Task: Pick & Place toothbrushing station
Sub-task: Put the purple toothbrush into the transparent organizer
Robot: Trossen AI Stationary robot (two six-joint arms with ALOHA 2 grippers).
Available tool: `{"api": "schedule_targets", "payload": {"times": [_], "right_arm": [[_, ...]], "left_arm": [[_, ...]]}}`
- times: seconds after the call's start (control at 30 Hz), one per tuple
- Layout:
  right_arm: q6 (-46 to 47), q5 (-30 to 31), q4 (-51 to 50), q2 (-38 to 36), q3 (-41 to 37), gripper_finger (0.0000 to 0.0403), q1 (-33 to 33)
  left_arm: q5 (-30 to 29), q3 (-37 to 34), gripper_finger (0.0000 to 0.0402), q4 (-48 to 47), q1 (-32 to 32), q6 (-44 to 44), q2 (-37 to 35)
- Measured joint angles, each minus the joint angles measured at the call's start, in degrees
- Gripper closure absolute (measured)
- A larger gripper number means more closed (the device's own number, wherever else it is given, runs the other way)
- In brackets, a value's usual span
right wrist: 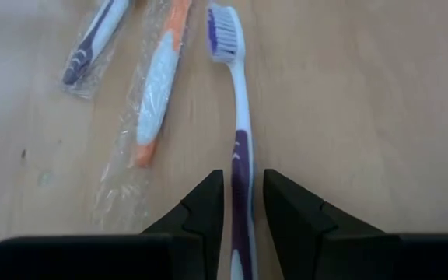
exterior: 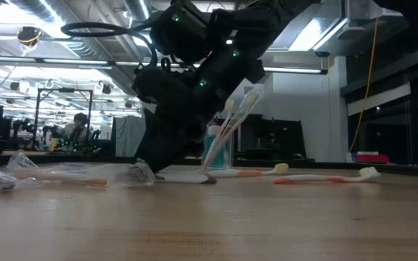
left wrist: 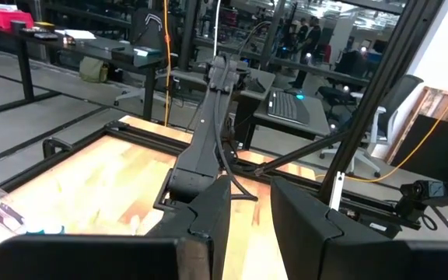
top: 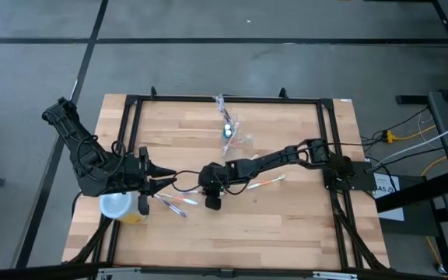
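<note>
Purple and white, a toothbrush (right wrist: 238, 117) is lying flat on the wooden counter (top: 302, 225), and the right tool (right wrist: 243, 204) is straddling its handle: one dark finger is sitting on each side of the purple grip, with narrow gaps showing, so the fingers are standing apart and not yet pinching. Ahead of this tool, to one side of the brush head, two wrapped toothbrushes (right wrist: 154, 85) are resting in clear film, untouched.

From above, the right tool (top: 212, 201) is reaching low over the middle of the counter. Beyond it, toward the far edge, the toothbrushing station (top: 230, 134) is standing; the level view is showing it as a clear cup (exterior: 216, 148) already carrying a few brushes upright, just behind the arm. More brushes (exterior: 325, 177) are lying loose on the counter well off to the side of the tool.

The left tool (top: 155, 180) is waiting near the left edge with its fingers spread, empty, and a yellow tub (top: 121, 208) is sitting just beside it.

So the job is looking partly done: some brushes are standing in the holder, several are left on the counter, and the purple one is only being lined up. Whether the fingertips are already touching the handle is hard to judge, since the grip is running out of sight below them.
</note>
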Motion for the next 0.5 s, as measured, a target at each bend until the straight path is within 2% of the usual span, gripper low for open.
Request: {"api": "schedule_targets", "payload": {"times": [0.13, 0.3, 0.5], "right_arm": [[2.1, 2.8, -1.3, 0.0, 0.1, 0.0305, 1.1], [6.4, 2.5, -2.4, -0.1, 0.1, 0.0310, 1.1], [10.2, 5.0, -4.8, -0.4, 0.1, 0.0345, 1.9]], "left_arm": [[0.0, 0.0, 0.0313, 0.0, 0.0, 0.0, 0.0], [0.0, 0.0, 0.0313, 0.0, 0.0, 0.0, 0.0], [0.8, 0.0, 0.0313, 0.0, 0.0, 0.1, 0.0]]}}
